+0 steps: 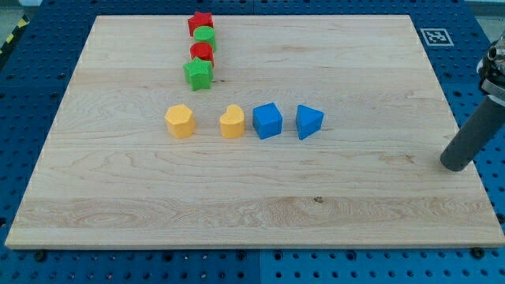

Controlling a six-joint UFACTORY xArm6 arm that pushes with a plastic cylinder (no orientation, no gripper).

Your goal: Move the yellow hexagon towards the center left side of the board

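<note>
The yellow hexagon (pixel 180 121) sits on the wooden board (pixel 252 205), left of the board's middle. To its right lie a yellow heart (pixel 232 122), a blue cube (pixel 267 121) and a blue triangular block (pixel 308 121), in one row. My tip (pixel 454 165) is at the board's right edge, far to the right of the row and touching no block.
Near the view's top, left of centre, a column of blocks runs downwards: a red star (pixel 200 22), a green round block (pixel 205 35), a red round block (pixel 203 53) and a green star (pixel 199 74). A marker tag (pixel 433 35) sits off the board's top right corner.
</note>
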